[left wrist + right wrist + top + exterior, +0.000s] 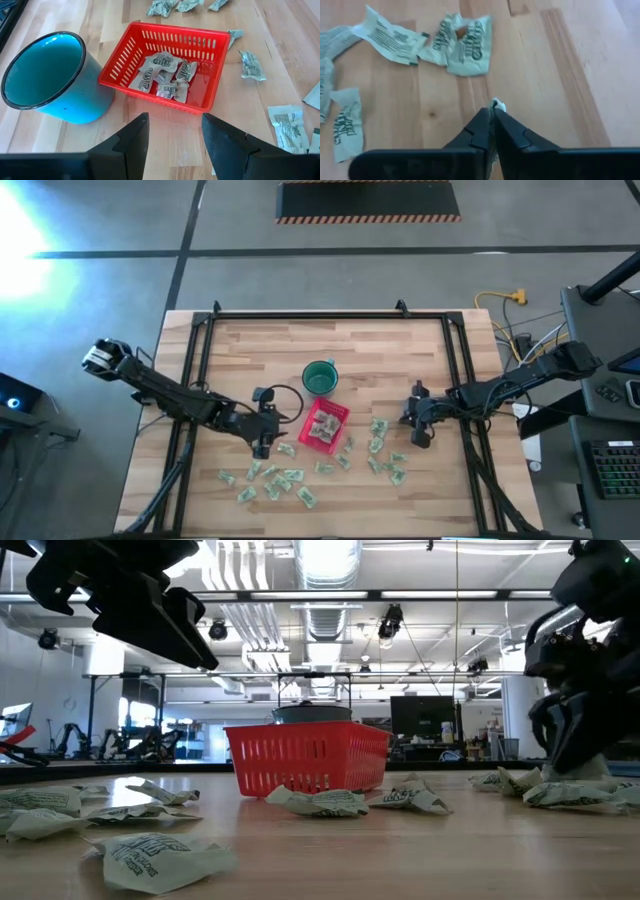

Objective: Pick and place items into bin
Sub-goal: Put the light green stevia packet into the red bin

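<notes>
The red bin [323,425] stands mid-table next to a round green cup [319,377], and several pale green-and-white items [165,75] lie inside it. More items are scattered on the wood in front of the bin [270,480] and to its right [385,450]. My left gripper [175,135] hangs open above the table, just left of and nearer than the bin, with nothing between its fingers. My right gripper [492,112] is low over the right-hand scatter, shut on one item. My right gripper pinches an item between its two fingertips. Only a small white corner [498,105] sticks out past the tips; the fingers hide the rest. The fingers slant down from the table's right side. Whether the item is clear of the table I cannot tell.
A black metal frame [200,340] runs along the table's left, far and right edges. Loose items [465,42] lie just beyond my right gripper. Bare wood lies between the bin and the right-hand scatter.
</notes>
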### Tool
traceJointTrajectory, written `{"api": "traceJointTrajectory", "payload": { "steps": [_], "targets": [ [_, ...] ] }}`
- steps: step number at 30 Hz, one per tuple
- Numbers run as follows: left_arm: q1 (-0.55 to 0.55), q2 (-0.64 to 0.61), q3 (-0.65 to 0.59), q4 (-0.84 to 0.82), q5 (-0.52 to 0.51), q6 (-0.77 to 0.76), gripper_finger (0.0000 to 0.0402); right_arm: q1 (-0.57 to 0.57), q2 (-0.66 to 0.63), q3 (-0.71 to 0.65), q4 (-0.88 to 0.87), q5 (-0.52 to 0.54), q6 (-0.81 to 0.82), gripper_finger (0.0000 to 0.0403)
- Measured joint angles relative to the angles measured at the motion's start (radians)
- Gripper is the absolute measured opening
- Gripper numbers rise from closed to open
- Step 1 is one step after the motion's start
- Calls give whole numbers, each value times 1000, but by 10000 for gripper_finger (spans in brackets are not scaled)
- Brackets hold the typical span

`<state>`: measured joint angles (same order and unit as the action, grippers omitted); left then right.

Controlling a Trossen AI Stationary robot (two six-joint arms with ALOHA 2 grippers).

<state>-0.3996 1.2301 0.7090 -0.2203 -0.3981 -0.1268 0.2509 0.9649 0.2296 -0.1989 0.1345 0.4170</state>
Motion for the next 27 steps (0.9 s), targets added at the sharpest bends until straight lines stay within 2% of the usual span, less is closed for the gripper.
{"api": "traceJointTrajectory", "payload": {
  "steps": [9, 14, 20, 27],
  "targets": [
    [0, 0, 0, 0, 0, 2, 167, 0, 0, 40, 3, 31, -84, 9],
    [0, 0, 0, 0, 0, 2, 167, 0, 0, 88, 15, 109, -169, 9],
    [0, 0, 0, 0, 0, 2, 167, 0, 0, 140, 95, 149, -302, 9],
    [0, 0, 0, 0, 0, 3, 167, 0, 0, 159, 301, 166, -494, 9]
  ]
}}
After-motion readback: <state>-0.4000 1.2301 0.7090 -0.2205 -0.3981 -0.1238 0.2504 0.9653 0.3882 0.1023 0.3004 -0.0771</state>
